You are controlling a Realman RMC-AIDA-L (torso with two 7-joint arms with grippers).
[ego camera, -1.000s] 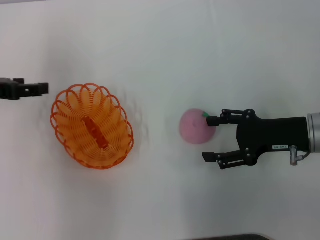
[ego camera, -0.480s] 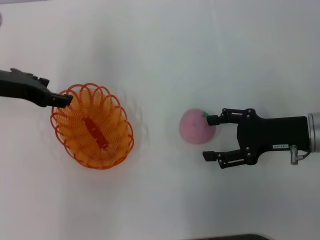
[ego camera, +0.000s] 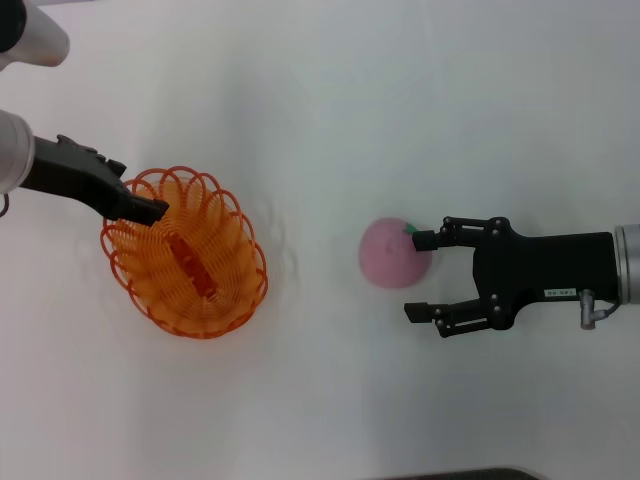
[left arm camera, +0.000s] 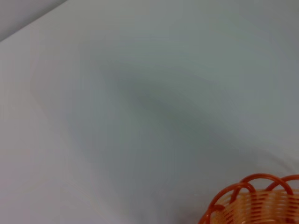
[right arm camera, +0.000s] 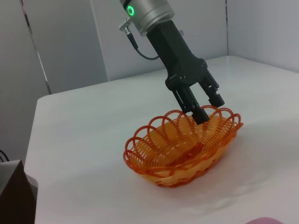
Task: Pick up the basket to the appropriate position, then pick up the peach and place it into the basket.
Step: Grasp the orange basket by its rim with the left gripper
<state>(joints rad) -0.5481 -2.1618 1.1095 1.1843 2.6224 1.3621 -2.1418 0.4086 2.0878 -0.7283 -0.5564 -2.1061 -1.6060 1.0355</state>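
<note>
White table [ego camera: 330, 100], grey wall panels behind it in the right wrist view. One orange wire basket [ego camera: 185, 252] sat on the robot's left part of the table, one pink peach [ego camera: 393, 253] well apart toward the right. Left end effector [ego camera: 150, 211] was down at the basket's far rim, fingers wide apart and straddling the rim loops (not clamped yet, as far as I could tell). Right end effector [ego camera: 419, 276] was spread wide, upper finger above the peach's edge, lower one clear. Step in hand: grasping the basket. Next move likely called for closing on the rim, then lifting. Two arms.
</note>
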